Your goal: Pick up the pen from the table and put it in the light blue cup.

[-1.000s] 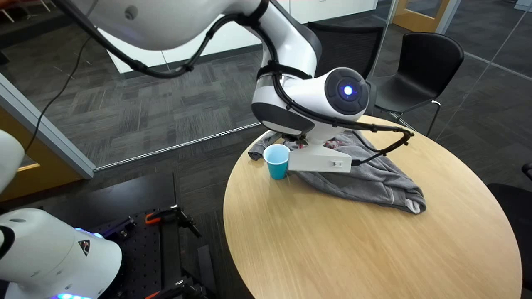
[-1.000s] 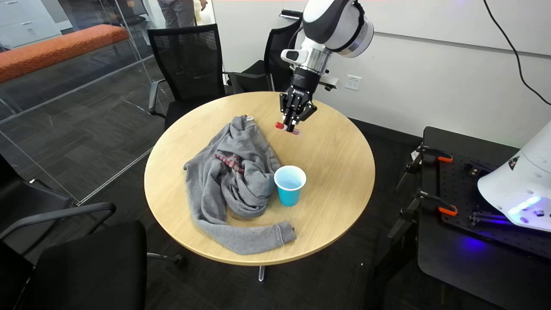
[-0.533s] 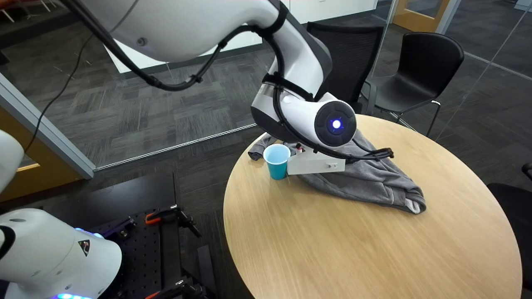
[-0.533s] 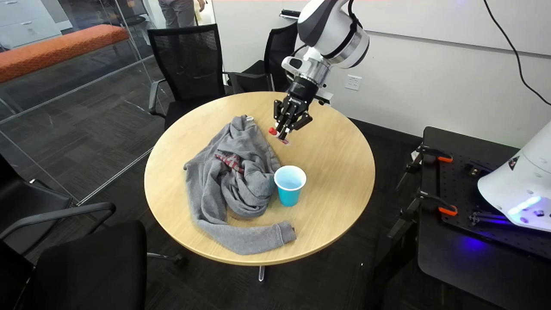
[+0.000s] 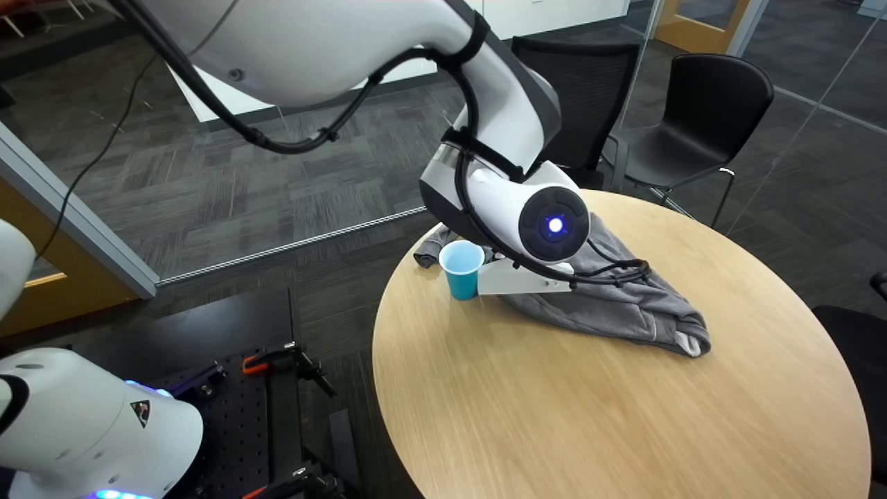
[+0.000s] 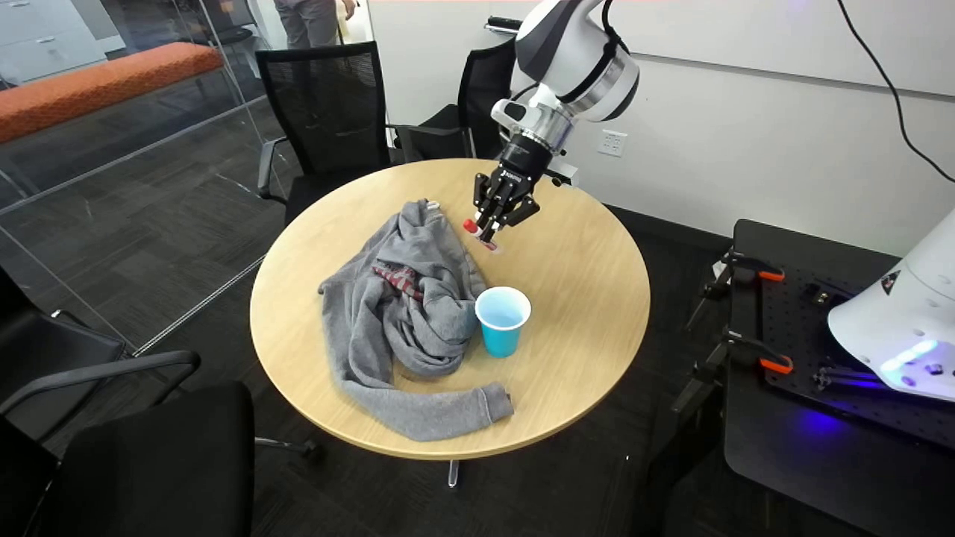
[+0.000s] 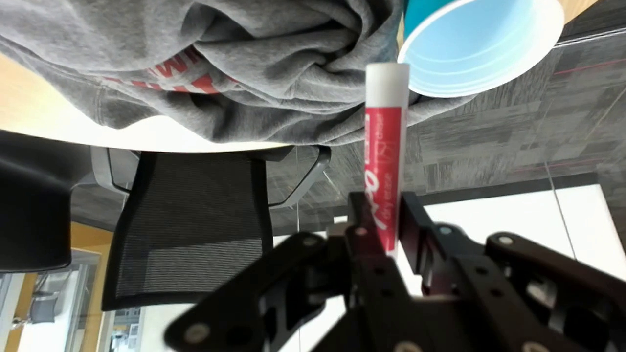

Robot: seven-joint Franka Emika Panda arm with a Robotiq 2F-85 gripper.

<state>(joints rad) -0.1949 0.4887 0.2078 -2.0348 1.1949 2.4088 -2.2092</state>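
Note:
The pen is a white dry erase marker with a red label (image 7: pixel 379 146) in the wrist view. In an exterior view its red end (image 6: pixel 470 225) shows beside the fingers. My gripper (image 7: pixel 384 210) is shut on the pen, one finger on each side; it also shows in an exterior view (image 6: pixel 487 226), above the table. The light blue cup (image 6: pixel 501 328) stands upright on the table, nearer that camera than the gripper. The cup also shows in an exterior view (image 5: pixel 461 274) and at the upper right of the wrist view (image 7: pixel 481 49). The wrist hides the gripper and pen in an exterior view.
A grey sweatshirt (image 6: pixel 440 321) lies crumpled on the round wooden table (image 6: pixel 574 276), touching or very close to the cup. A white bracket (image 5: pixel 520 278) on the wrist overlaps the cup's edge in an exterior view. Black chairs (image 6: pixel 324 112) stand around the table.
My gripper has moved toward the cup and tilted, carrying the pen, mostly in the first half second. It has barely moved since. The cup and sweatshirt have stayed in place.

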